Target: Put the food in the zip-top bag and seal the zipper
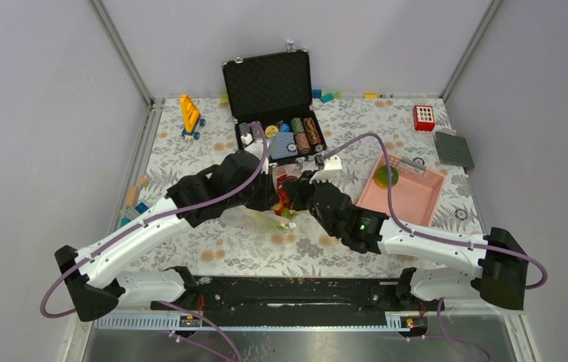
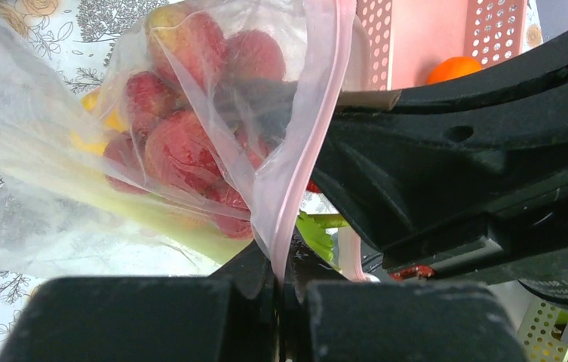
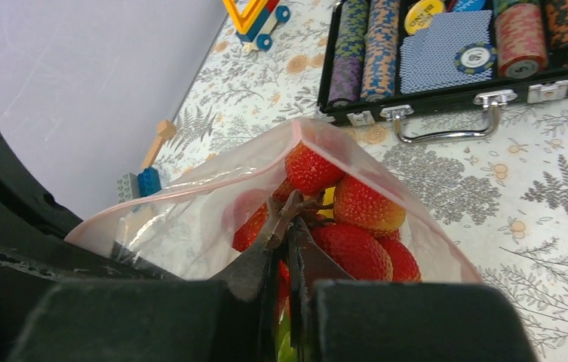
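Left gripper (image 2: 279, 275): jaws pressed together on the pink zipper (image 2: 317, 113), holding the zip-top bag (image 2: 47, 151) at table centre. Right gripper (image 3: 287, 222): pinching the strawberry cluster (image 3: 356, 205) inside the bag's open mouth. Celery stalk (image 2: 152, 219) lies in the bag. Beyond, a mango (image 2: 454, 69) sits in the pink basket (image 1: 414, 201).

The left hand (image 2: 279, 265) pinches the zip-top bag's (image 2: 54, 188) pink zipper (image 2: 296, 173); red strawberries (image 2: 182, 143) sit inside.
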You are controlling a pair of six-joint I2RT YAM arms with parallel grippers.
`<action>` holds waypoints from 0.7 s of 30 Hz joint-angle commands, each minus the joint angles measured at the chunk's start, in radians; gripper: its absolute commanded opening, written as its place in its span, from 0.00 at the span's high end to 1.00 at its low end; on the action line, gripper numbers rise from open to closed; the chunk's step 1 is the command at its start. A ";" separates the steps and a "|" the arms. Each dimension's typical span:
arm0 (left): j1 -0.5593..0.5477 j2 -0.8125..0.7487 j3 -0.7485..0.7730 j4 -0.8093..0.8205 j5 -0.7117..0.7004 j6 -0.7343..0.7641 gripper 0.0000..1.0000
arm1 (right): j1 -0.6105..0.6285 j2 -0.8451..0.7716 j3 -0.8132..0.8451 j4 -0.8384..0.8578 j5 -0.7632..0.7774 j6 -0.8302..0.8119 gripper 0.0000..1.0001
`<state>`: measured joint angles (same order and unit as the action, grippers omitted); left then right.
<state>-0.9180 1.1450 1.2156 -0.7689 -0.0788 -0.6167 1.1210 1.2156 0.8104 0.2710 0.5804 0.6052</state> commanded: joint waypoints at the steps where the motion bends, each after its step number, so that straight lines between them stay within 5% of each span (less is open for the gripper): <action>1: -0.005 -0.040 0.000 0.069 -0.008 -0.018 1.00 | 0.000 0.024 0.057 0.061 -0.086 -0.014 0.95; 4: -0.004 -0.049 0.004 0.069 -0.073 -0.055 1.00 | 0.001 0.038 0.080 0.000 -0.223 -0.109 0.81; 9: -0.003 -0.073 0.012 0.072 -0.170 -0.093 1.00 | 0.000 0.006 0.108 -0.133 -0.372 -0.201 0.33; 14: 0.000 -0.086 0.012 0.065 -0.224 -0.098 1.00 | 0.001 -0.117 0.098 -0.196 -0.413 -0.248 0.20; 17: 0.006 -0.081 0.013 0.053 -0.249 -0.097 1.00 | 0.000 -0.200 0.075 -0.193 -0.429 -0.281 0.02; 21: 0.022 -0.076 0.005 0.049 -0.255 -0.105 1.00 | -0.006 -0.278 0.040 -0.215 -0.296 -0.329 0.00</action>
<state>-0.9134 1.0798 1.2102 -0.7864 -0.2829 -0.7052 1.1156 1.0065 0.8635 0.0731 0.1978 0.3504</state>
